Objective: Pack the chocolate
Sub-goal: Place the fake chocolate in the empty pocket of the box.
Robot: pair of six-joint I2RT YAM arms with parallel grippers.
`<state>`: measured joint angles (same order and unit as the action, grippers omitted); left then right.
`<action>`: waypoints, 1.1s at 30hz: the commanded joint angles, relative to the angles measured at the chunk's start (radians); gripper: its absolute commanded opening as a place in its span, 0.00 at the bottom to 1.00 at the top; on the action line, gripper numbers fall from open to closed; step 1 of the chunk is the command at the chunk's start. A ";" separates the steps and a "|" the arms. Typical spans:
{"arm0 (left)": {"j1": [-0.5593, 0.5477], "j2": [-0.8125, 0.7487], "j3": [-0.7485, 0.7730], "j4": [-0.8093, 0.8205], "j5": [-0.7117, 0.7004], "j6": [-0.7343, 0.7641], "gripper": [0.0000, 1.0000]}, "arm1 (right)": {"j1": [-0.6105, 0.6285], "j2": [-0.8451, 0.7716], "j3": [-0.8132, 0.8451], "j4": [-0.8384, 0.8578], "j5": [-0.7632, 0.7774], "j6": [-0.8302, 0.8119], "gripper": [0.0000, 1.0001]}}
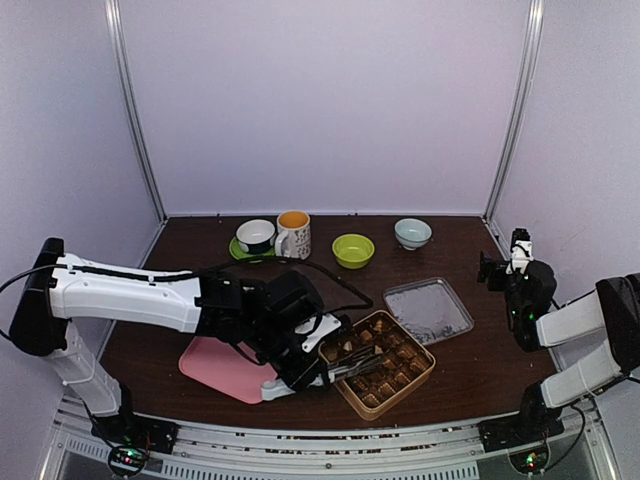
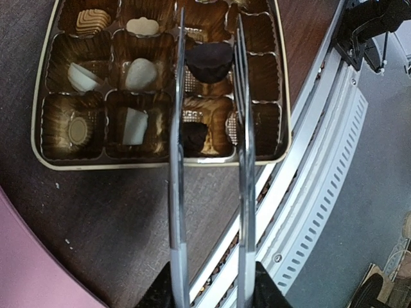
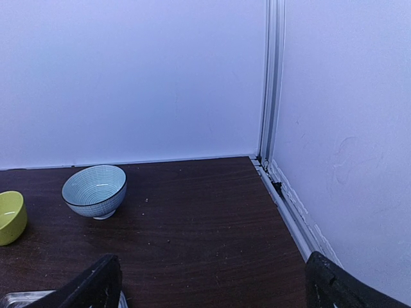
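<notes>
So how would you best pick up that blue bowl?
By its rim, from straight above, pinching the wall inside and out. The bowl stands upright, mouth open, and its round body looks too wide to grasp from the side.

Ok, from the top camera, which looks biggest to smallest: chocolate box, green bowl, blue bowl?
1. chocolate box
2. green bowl
3. blue bowl, looking only slightly smaller than the green one; it sits a bit farther back, so those two are unsure.
</notes>
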<state>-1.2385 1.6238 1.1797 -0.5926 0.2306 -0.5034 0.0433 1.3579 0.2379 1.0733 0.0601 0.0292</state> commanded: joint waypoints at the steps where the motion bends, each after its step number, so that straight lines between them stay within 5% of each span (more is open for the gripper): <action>1: -0.004 0.010 0.046 0.047 -0.005 0.025 0.34 | -0.003 0.000 0.013 0.016 -0.001 -0.002 1.00; 8: -0.004 0.010 0.042 0.047 -0.014 0.018 0.46 | -0.003 0.001 0.013 0.015 -0.001 -0.002 1.00; 23: 0.005 -0.218 -0.064 0.033 -0.269 -0.095 0.43 | -0.003 0.001 0.013 0.015 -0.001 -0.002 1.00; 33: 0.159 -0.433 -0.244 -0.036 -0.323 -0.218 0.42 | -0.003 0.002 0.014 0.015 0.000 -0.001 1.00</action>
<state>-1.1481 1.2758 0.9920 -0.6231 -0.0589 -0.6655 0.0433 1.3579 0.2379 1.0733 0.0601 0.0292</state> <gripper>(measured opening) 0.422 0.999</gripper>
